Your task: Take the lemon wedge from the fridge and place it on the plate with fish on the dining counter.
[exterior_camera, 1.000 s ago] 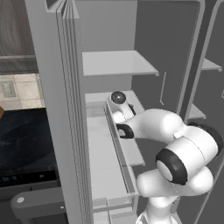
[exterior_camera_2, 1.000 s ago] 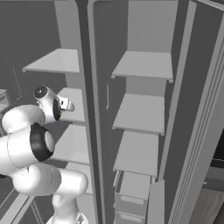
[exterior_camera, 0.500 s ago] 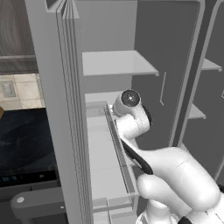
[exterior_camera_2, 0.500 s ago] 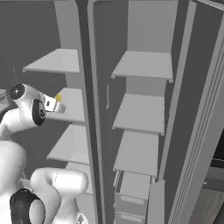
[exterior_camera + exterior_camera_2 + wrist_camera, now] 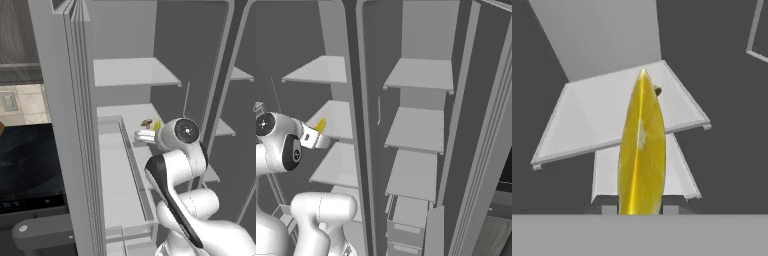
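Lemon wedge: the bright yellow lemon wedge [image 5: 641, 150] stands on edge between the pincer's tips, its point away from the hand; in the right base view the lemon wedge [image 5: 320, 125] sticks up just past the fingertips, and in the left base view it [image 5: 157, 125] shows as a small yellow sliver at the pincer's end.
Pincer: the gripper [image 5: 317, 137] is drawn narrow and clamped on the wedge; in the left base view the gripper [image 5: 146, 136] reaches out from the round white wrist toward the shelf.
Shelf ahead: a white inner shelf [image 5: 587, 115] lies beyond and below the pincer, apart from the wedge.
Brown lump: a small brown lump [image 5: 146, 122] sits on that shelf just past the fingertips; in the hand view it [image 5: 657, 90] peeks out beside the wedge's tip.
Fridge: the grey fridge [image 5: 421, 75] stands open around the pincer, white shelves stacked above and below it.
Door: the open fridge door [image 5: 75, 130] stands just beside the arm on its left.
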